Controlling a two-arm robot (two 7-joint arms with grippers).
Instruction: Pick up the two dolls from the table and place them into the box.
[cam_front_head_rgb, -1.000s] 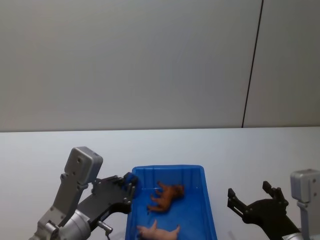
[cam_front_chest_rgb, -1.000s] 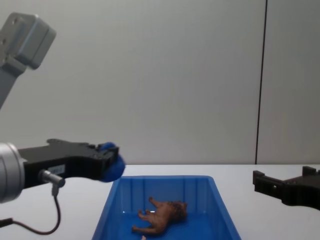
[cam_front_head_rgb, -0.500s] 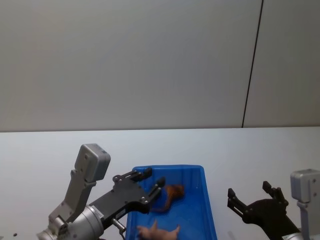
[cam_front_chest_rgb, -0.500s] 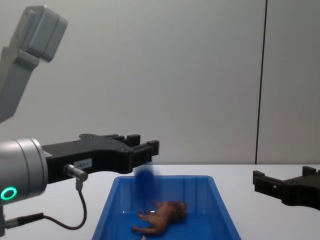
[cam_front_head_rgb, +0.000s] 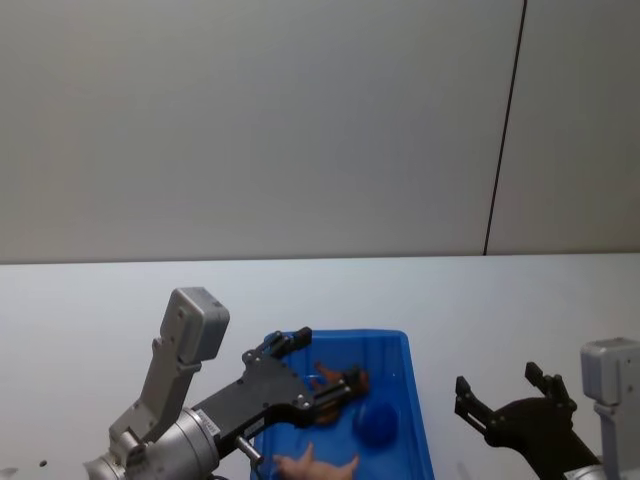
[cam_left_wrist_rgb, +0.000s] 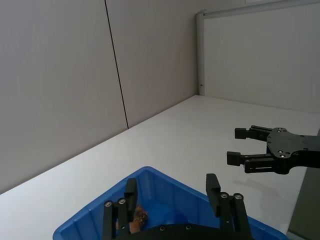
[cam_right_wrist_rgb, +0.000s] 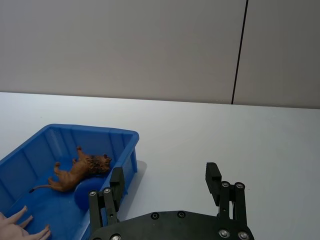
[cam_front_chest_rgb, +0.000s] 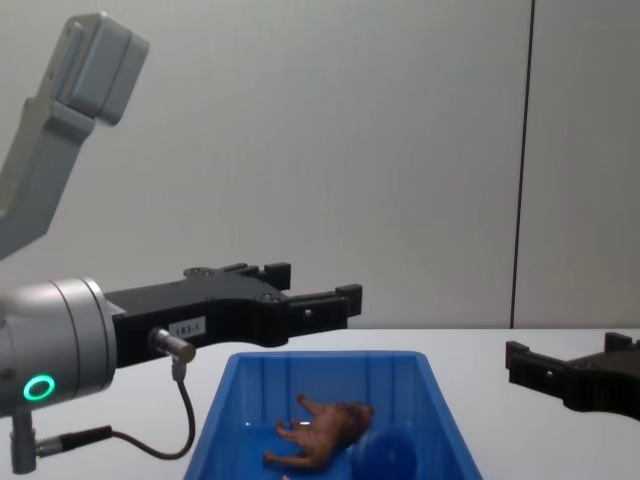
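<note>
The blue box (cam_front_head_rgb: 405, 345) stands on the white table (cam_front_head_rgb: 520, 300). Inside it the reddish-brown doll (cam_front_chest_rgb: 322, 432) lies on its side, also seen as the brown doll (cam_right_wrist_rgb: 80, 172). The pale pink doll (cam_front_head_rgb: 315, 465) lies nearer me in the box, its legs showing as the pink doll (cam_right_wrist_rgb: 20, 225). My left gripper (cam_front_head_rgb: 325, 360) hovers open over the box with nothing between its fingers; from the side the left gripper (cam_front_chest_rgb: 318, 283) stands above the rim. My right gripper (cam_front_head_rgb: 498, 382) rests open to the right of the box, off the bin.
A dark blue ball (cam_front_head_rgb: 378, 423) lies in the box beside the brown doll, seen from the side as the ball (cam_front_chest_rgb: 385, 452). Bare tabletop lies behind and to both sides of the box. A grey wall with a dark vertical seam (cam_front_head_rgb: 505, 130) stands behind.
My left gripper moved right over the box and opened, letting go of the dark blue ball, which dropped into the box beside the brown doll. The right arm stayed still.
</note>
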